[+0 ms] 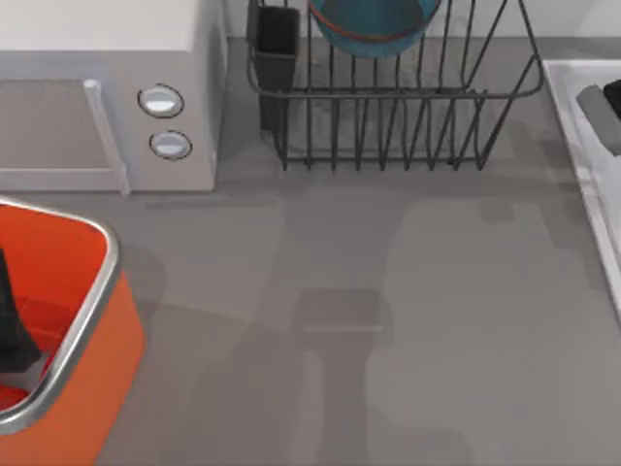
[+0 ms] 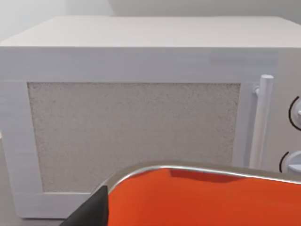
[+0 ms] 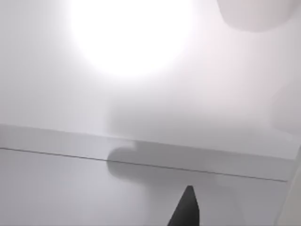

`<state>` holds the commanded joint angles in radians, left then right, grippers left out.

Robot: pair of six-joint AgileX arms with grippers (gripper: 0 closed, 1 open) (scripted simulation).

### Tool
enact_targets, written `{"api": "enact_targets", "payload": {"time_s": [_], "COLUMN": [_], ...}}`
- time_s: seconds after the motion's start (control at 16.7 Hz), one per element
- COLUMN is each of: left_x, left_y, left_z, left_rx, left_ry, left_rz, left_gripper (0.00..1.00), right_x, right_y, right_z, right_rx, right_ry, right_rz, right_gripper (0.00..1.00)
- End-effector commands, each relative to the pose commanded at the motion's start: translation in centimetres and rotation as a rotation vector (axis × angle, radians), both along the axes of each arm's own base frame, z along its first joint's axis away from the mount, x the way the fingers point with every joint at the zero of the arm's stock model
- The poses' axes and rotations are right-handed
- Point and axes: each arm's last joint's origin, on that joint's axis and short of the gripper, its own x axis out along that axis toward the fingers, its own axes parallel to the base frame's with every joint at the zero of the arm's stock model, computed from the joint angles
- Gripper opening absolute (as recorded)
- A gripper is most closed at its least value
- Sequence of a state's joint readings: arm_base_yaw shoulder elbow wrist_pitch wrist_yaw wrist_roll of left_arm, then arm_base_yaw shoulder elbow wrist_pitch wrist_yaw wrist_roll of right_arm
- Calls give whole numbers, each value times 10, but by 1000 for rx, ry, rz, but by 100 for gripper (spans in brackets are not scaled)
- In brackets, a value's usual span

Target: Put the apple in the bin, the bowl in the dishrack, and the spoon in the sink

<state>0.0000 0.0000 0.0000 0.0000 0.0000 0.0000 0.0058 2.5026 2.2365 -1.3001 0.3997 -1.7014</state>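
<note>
The blue-teal bowl (image 1: 374, 24) stands on edge inside the dark wire dishrack (image 1: 388, 107) at the table's back. At the front left is the orange bin (image 1: 92, 291) with its silver rim, and my left gripper (image 1: 15, 320) hangs as a dark shape over its inside. The left wrist view has the bin's rim (image 2: 211, 172) close below the camera. My right gripper (image 1: 606, 107) is over the pale sink (image 1: 582, 155) at the right edge, and its wrist view looks onto the sink's white wall (image 3: 141, 136). The apple and the spoon are out of view.
A white microwave (image 1: 107, 97) with two round knobs stands at the back left, right behind the bin; it faces the left wrist camera (image 2: 141, 117). A black cutlery cup (image 1: 277, 39) sits at the rack's left corner. Bare grey tabletop (image 1: 388, 320) spreads across the middle and front.
</note>
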Motion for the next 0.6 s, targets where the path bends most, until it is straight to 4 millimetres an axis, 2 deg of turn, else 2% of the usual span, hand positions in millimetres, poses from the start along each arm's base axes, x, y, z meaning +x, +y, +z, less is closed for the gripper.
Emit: {"api": "enact_targets", "payload": {"time_s": [0.18,0.36,0.6], "left_x": [0,0,0], "left_y": [0,0,0], "left_z": [0,0,0], "left_rx": [0,0,0], "left_ry": [0,0,0], "left_rz": [0,0,0], "left_gripper": [100,100,100], "right_x": [-2,1,6], "right_y": [4,4,-8], "right_z": [-15,-13,-11], "right_rx": [3,-1,-9], "right_ry": [43,-8,-83], "right_rz": [26,27,-1], "right_gripper": [0,0,0]}}
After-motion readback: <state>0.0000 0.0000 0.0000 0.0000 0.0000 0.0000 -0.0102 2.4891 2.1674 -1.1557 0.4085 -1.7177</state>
